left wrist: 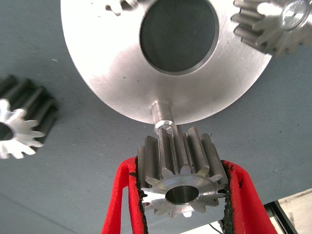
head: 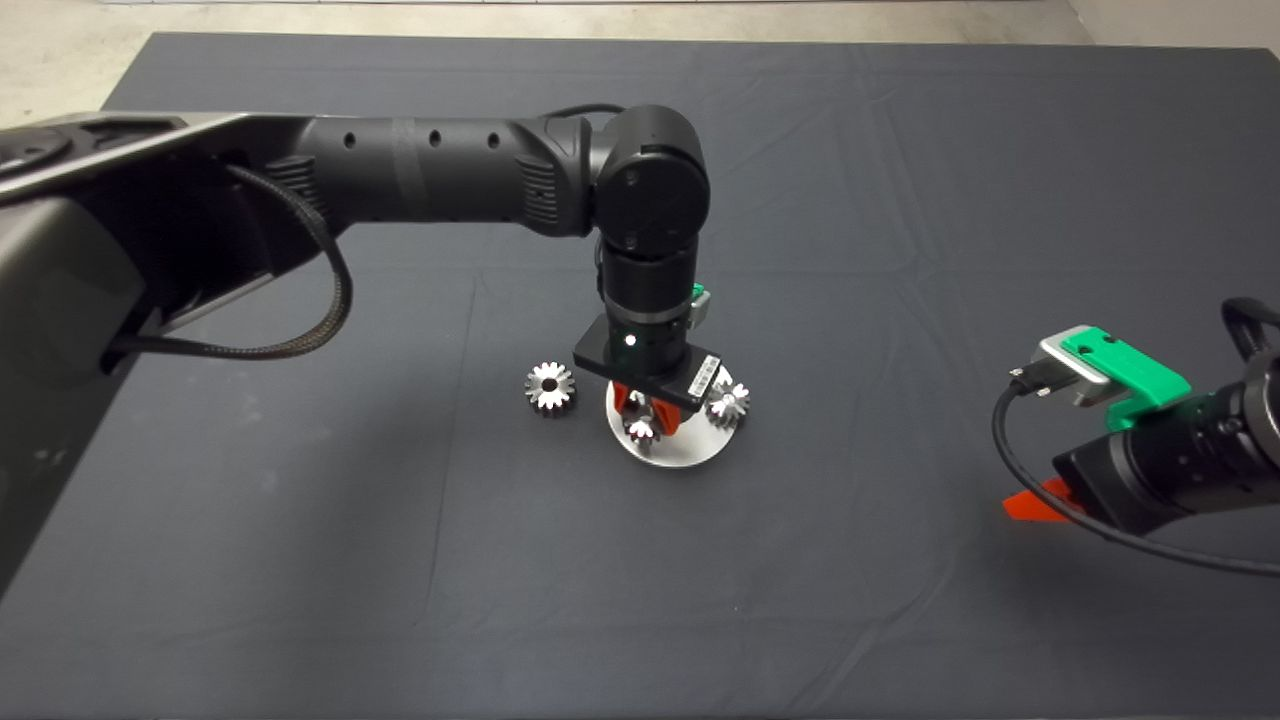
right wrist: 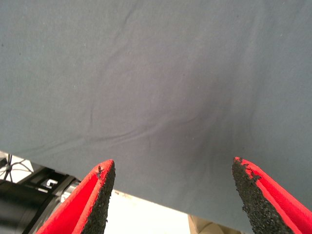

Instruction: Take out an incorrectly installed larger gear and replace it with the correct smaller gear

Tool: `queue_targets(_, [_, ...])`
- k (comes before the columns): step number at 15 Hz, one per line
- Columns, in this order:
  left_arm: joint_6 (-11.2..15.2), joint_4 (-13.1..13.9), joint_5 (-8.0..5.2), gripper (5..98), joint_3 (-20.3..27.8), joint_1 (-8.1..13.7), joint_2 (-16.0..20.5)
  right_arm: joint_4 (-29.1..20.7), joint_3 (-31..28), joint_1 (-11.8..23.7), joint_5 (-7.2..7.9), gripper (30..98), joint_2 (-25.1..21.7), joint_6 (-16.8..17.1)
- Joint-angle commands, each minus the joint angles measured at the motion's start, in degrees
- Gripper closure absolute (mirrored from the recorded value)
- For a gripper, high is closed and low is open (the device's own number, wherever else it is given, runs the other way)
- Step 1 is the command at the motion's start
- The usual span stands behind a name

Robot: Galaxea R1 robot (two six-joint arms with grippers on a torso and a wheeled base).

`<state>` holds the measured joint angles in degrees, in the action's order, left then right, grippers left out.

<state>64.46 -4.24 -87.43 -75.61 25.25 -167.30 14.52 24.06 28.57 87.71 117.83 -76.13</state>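
Observation:
My left gripper point(head: 645, 415) hangs over the round silver plate point(head: 680, 455), shut on the smaller gear point(left wrist: 180, 178). Its red fingers point(left wrist: 127, 195) press the gear's toothed sides. That gear sits right at the tip of a short pin point(left wrist: 160, 111) near the plate's edge; whether it has slid onto the pin I cannot tell. The larger gear point(head: 550, 387) lies alone on the mat just left of the plate, and its edge also shows in the left wrist view point(left wrist: 19, 126). My right gripper point(head: 1035, 503) waits at the right edge, open and empty point(right wrist: 170, 195).
Another small gear point(head: 728, 402) stands on the plate's right side point(left wrist: 273, 24). The edge of a further gear point(left wrist: 119, 6) peeks in at the plate's far rim. The plate point(left wrist: 112, 63) has a large round centre hole. Dark mat point(head: 900, 250) spreads all around.

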Motion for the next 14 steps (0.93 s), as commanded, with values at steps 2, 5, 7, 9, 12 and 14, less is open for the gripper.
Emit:
queue_targets(2, [-0.3, 1.1, -4.68, 81.3, 0.3, 1.6, 0.3, -0.1, 0.0, 0.8, 4.05, 64.9, 0.3, -0.3])
queue_targets(5, [-0.8, 0.6, -4.68, 81.3, 0.1, 0.8, 0.4, -0.1, -0.3, 0.7, 4.05, 64.9, 0.1, -0.3])
queue_targets(7, [-0.8, -0.3, -4.68, 81.3, 0.1, 0.3, 0.5, -0.1, -0.5, 0.7, 4.05, 64.9, -0.1, -0.3])
queue_targets(9, [-0.9, -1.0, -4.68, 81.3, 0.3, -0.6, 0.5, -0.1, -0.7, 0.7, 4.05, 64.9, -0.4, -0.3])
queue_targets(12, [-0.9, -1.4, -4.68, 81.3, 0.3, -1.5, 0.9, -0.2, -0.8, 0.6, 4.05, 64.9, -0.4, -0.7])
queue_targets(14, [-0.9, -1.5, -4.68, 81.3, 0.3, -1.5, 0.9, -0.1, -0.7, 0.5, 4.05, 64.9, -0.4, -0.7])
